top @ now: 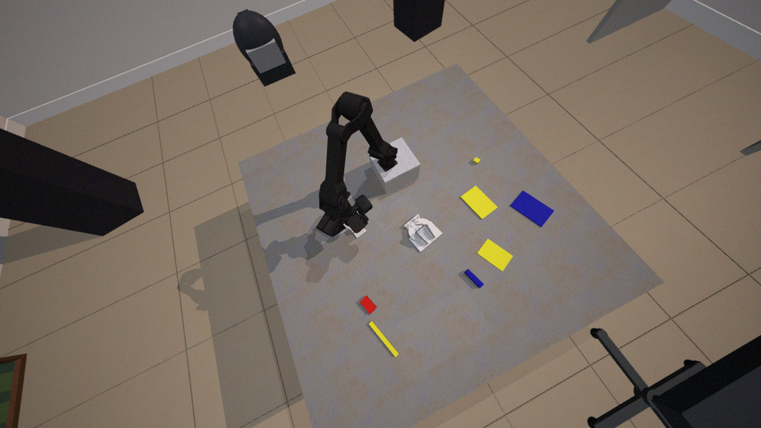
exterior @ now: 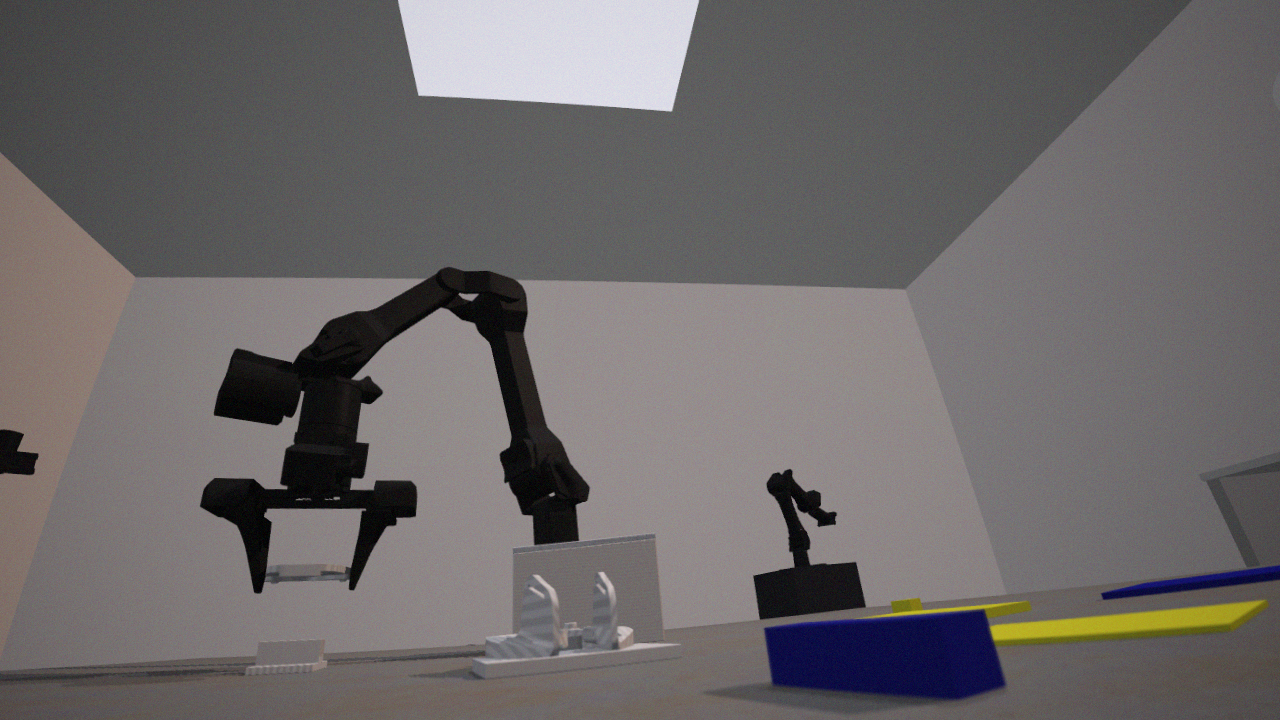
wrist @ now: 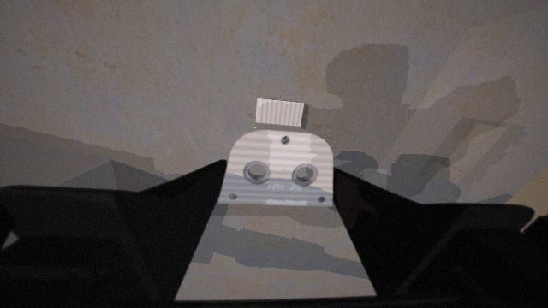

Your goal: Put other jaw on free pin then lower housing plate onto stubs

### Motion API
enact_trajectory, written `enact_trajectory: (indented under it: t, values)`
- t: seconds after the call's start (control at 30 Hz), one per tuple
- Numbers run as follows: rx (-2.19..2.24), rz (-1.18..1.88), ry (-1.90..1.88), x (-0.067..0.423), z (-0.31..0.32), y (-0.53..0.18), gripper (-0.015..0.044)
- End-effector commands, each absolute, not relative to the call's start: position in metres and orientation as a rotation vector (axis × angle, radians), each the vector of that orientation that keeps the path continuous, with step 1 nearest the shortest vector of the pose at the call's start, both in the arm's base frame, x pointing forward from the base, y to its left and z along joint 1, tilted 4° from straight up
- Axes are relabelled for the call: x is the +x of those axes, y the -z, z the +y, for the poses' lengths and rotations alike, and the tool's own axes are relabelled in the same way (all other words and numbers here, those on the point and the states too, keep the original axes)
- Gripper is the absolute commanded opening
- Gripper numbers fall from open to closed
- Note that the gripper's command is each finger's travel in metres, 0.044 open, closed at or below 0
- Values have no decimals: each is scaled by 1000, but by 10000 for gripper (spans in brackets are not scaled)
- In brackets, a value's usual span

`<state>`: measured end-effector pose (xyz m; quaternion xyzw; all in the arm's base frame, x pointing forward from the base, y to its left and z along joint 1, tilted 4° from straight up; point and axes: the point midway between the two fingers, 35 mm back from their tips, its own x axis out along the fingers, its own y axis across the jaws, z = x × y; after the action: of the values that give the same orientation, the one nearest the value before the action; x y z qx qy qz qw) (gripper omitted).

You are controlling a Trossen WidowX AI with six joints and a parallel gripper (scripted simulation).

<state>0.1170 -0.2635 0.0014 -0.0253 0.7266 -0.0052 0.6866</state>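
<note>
My gripper (exterior: 306,589) (wrist: 277,168) is shut on the white housing plate (exterior: 308,570) (wrist: 278,150), holding it by its two side edges. The plate looks about level and hangs well above the table. Two large round holes and several small ones show in it in the wrist view. The white base (top: 433,234) (exterior: 581,663) lies to the right of the gripper in the top and exterior views. Two jaws, a left jaw (exterior: 538,617) and a right jaw (exterior: 605,613), stand upright on it, apart at their tips. Their pins, the stubs and the tooth mesh are too small to tell.
A small white ribbed stand (exterior: 288,655) (wrist: 279,112) is on the table below the plate. The arm's white mounting block (top: 402,159) is behind the base. A red block (top: 367,304), a yellow bar (top: 383,339), a blue bar (top: 473,278) and several flat blocks lie around.
</note>
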Motion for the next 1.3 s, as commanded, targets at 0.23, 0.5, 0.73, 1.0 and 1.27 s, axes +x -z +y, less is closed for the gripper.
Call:
enact_trajectory:
  t: [0.23, 0.5, 0.73, 1.0, 1.27]
  values:
    - [-64, 1622, 24, 119, -265, -18, 351]
    - [-65, 1619, 21, 135, -255, -16, 351]
    - [-66, 1616, 17, 154, -242, -15, 351]
    - [-67, 1613, 12, 174, -224, -13, 351]
    - [-68, 1611, 7, 193, -205, -11, 351]
